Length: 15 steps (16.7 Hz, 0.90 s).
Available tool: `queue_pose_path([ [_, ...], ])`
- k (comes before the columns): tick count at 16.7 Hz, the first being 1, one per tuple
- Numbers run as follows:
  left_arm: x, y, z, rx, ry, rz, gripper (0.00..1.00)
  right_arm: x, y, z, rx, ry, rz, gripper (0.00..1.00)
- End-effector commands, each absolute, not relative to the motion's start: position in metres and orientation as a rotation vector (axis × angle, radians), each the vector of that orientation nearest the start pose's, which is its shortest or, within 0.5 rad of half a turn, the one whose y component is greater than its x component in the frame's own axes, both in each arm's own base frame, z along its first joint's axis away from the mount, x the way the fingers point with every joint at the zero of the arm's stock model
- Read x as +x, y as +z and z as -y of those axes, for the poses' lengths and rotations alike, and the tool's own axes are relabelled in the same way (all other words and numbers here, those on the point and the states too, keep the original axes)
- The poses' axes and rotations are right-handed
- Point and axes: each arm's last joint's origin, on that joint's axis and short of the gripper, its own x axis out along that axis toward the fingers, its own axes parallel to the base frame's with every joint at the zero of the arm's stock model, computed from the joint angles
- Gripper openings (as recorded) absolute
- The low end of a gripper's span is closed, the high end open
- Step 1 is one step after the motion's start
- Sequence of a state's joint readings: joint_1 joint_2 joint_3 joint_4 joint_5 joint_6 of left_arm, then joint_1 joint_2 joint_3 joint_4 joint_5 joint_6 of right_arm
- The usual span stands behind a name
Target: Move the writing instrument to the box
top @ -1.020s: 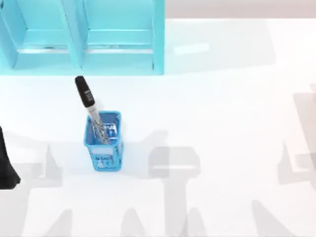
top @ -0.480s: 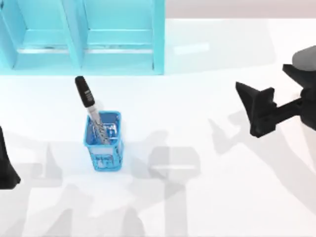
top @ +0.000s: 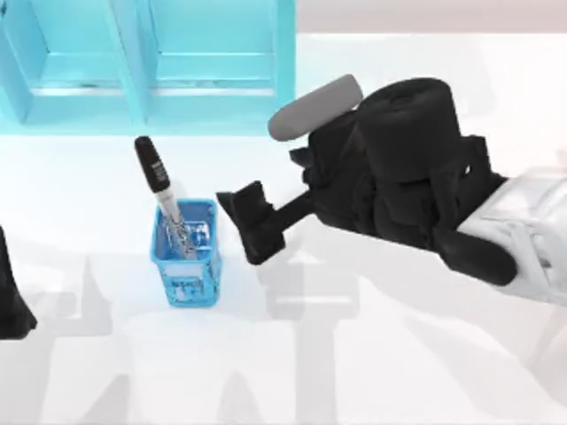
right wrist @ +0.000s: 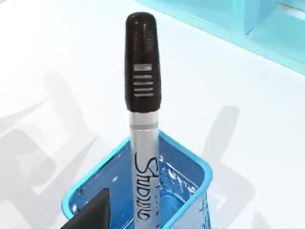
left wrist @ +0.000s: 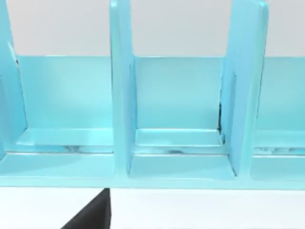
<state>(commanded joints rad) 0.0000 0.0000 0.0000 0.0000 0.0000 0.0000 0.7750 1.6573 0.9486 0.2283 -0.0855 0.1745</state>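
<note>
The marker pen (top: 164, 197) stands in the blue mesh holder (top: 187, 257), just at nine o'clock of the right gripper (top: 251, 221), whose fingers are released, not touching it.

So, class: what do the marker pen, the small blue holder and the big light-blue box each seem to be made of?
Marker pen: probably plastic, with a glossy black cap carrying highlights and a satin silvery-grey barrel, possibly metal. Blue holder: looks like translucent mesh or thin plastic, since the pen shows through its wall. Box: smooth, rigid light-blue panels, likely painted plastic or wood.

Small blue mesh holder (top: 187, 254) upright on white counter (top: 372, 354), near open-fronted, partitioned light-blue organiser (top: 146, 66) at rear left.
</note>
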Motion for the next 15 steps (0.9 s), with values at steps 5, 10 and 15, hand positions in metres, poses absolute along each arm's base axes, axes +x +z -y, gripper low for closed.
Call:
queue_pose_path([
  [5,0.106,0.16,0.001,0.0,0.0,0.0,1.0,0.253,0.169,-0.295,-0.06,0.869,-0.621,1.0],
  [10,0.106,0.16,0.001,0.0,0.0,0.0,1.0,0.253,0.168,-0.293,-0.061,0.865,-0.625,1.0],
  [15,0.106,0.16,0.001,0.0,0.0,0.0,1.0,0.269,0.157,-0.319,-0.058,0.871,-0.617,1.0],
])
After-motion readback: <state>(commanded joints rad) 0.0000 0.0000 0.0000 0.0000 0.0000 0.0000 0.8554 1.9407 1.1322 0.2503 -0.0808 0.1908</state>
